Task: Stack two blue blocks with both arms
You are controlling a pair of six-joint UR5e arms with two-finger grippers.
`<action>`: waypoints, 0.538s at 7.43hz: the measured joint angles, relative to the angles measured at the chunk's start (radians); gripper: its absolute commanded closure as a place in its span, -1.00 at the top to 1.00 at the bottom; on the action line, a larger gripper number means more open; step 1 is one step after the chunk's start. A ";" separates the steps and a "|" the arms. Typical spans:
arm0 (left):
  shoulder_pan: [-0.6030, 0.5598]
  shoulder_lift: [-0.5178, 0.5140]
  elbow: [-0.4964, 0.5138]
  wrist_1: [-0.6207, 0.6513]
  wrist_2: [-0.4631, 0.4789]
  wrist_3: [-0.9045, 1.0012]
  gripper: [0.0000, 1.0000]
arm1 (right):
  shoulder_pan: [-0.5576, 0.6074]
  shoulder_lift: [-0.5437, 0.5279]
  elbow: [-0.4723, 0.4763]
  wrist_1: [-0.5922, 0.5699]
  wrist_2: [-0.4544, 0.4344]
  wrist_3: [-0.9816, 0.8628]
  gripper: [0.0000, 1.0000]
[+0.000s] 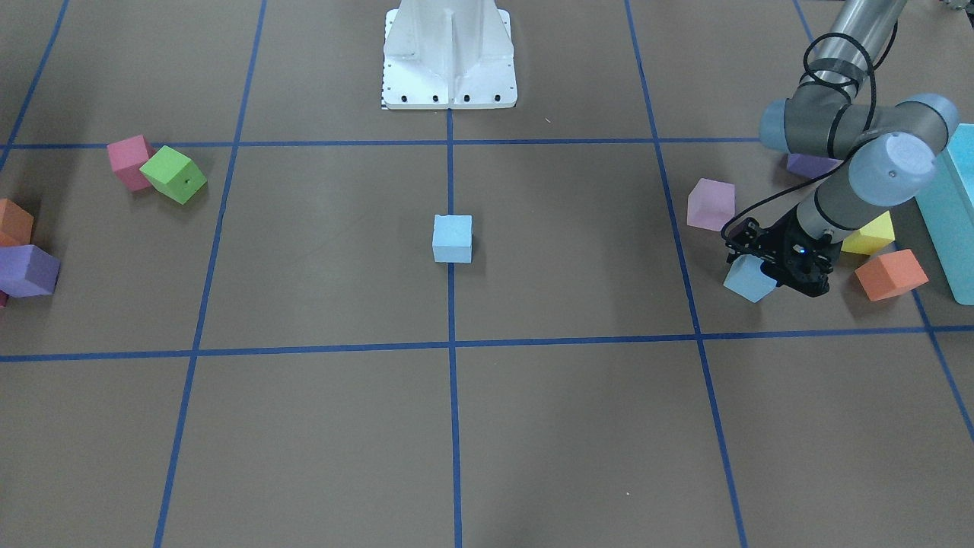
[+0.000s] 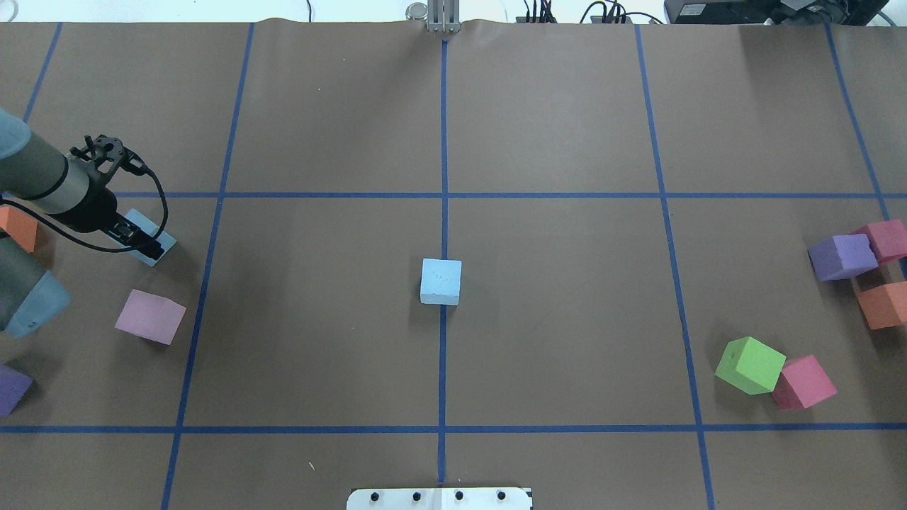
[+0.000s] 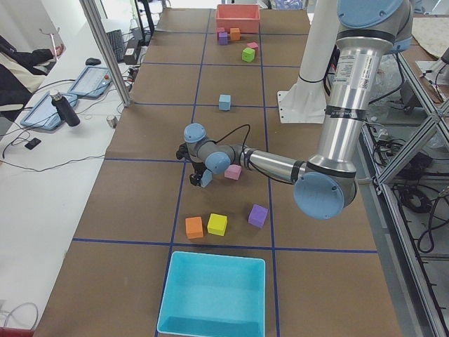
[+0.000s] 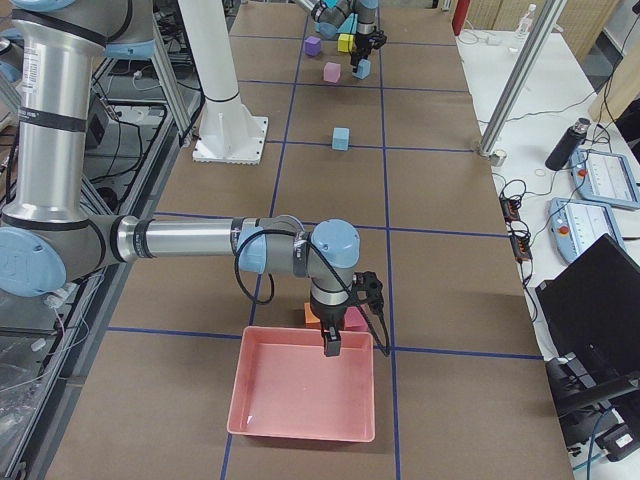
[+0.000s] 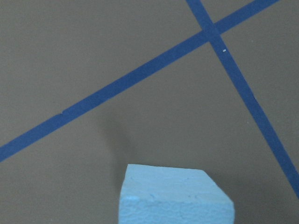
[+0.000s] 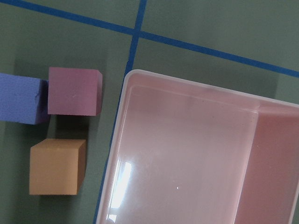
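One blue block [image 1: 452,238] sits alone at the table's centre on a blue tape line, and it also shows in the overhead view [image 2: 441,281]. The other blue block [image 1: 748,280] is between the fingers of my left gripper [image 1: 767,270], tilted and resting on the table. The left wrist view shows it at the bottom edge [image 5: 175,196], with its shadow touching it. In the overhead view the left gripper [image 2: 145,243] is at the far left. My right gripper [image 4: 332,345] hangs over a pink tray [image 4: 260,420]. I cannot tell whether it is open or shut.
Around the left gripper lie a pink cube [image 1: 711,204], a yellow cube [image 1: 870,234], an orange cube [image 1: 890,274] and a purple cube [image 1: 810,164]. A large turquoise box [image 1: 951,213] stands beyond them. Green [image 1: 173,174], red [image 1: 128,161], purple and orange cubes lie on the other side.
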 measured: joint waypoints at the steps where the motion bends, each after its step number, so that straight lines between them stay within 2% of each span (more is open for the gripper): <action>1: 0.002 -0.010 0.011 0.000 0.000 -0.002 -0.18 | 0.000 0.000 0.000 0.000 0.000 0.000 1.00; 2: 0.002 -0.015 0.014 0.000 -0.001 -0.003 -0.30 | -0.001 0.000 0.000 0.000 0.000 0.000 1.00; 4: 0.003 -0.024 -0.023 0.006 -0.007 -0.017 -0.30 | -0.001 0.000 0.000 0.000 0.000 0.000 1.00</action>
